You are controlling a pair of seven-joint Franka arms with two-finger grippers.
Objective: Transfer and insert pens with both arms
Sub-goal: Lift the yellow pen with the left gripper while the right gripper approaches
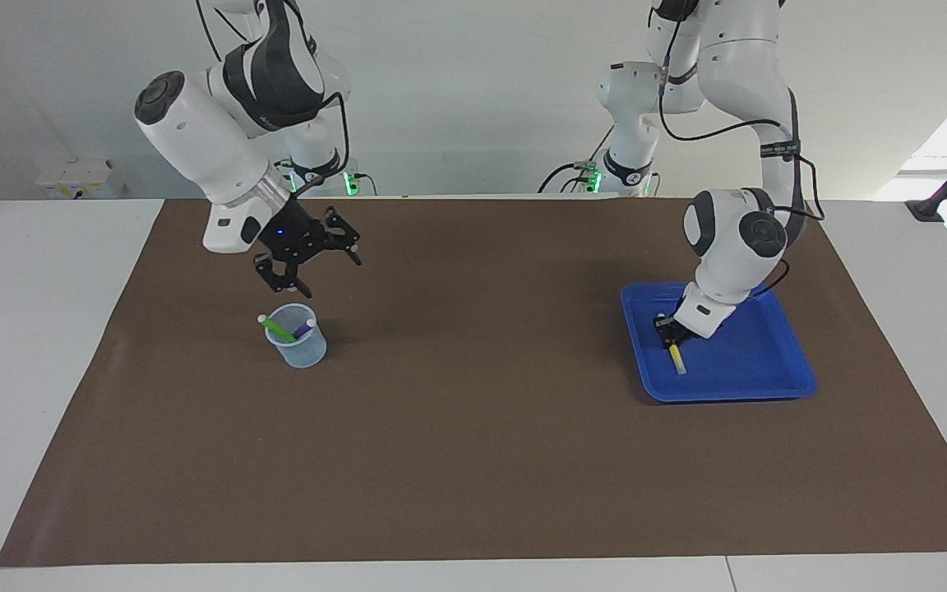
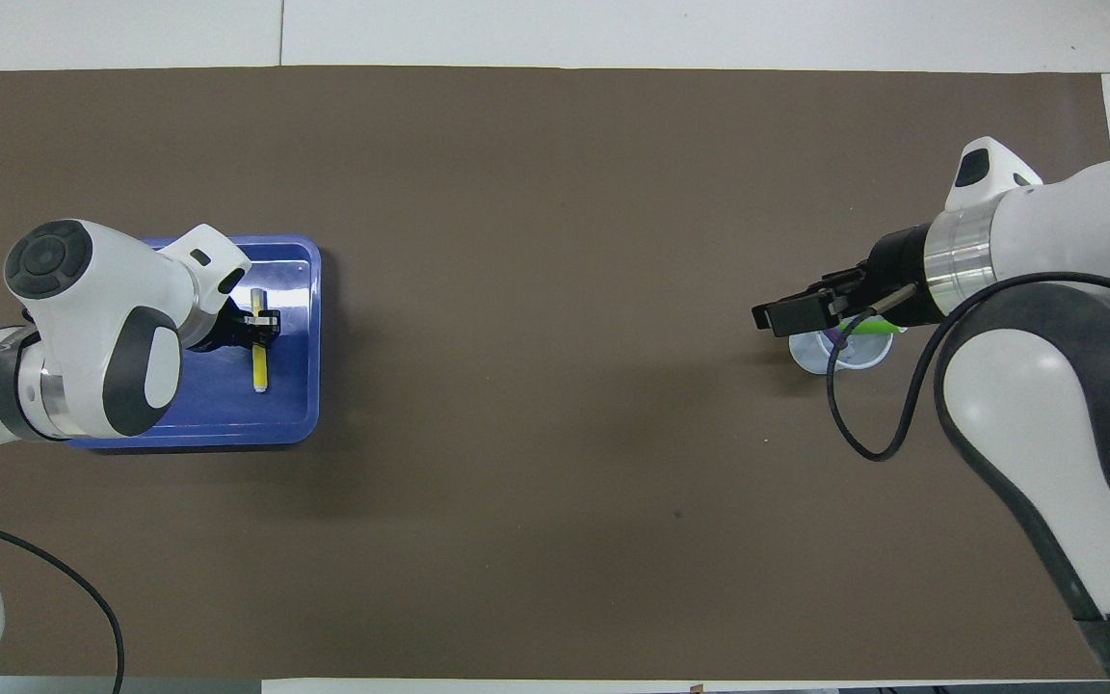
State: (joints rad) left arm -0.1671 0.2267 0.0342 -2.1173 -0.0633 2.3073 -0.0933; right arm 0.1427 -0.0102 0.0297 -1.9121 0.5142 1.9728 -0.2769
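The yellow pen (image 1: 676,359) lies in the blue tray (image 1: 757,366) at the left arm's end of the table. My left gripper (image 1: 669,330) is down in the tray and shut on the pen's upper part; in the overhead view the left gripper (image 2: 260,329) straddles the yellow pen (image 2: 258,368). The green pen (image 1: 276,328) and the purple pen (image 1: 302,330) lean in a clear cup (image 1: 299,349) at the right arm's end. My right gripper (image 1: 314,265) is open and empty, raised over the cup (image 2: 813,357).
A brown mat (image 1: 473,460) covers the table. The green-lit bases (image 1: 626,107) of my two arms stand at the robots' end. A white box (image 1: 79,178) sits off the mat near the right arm's base.
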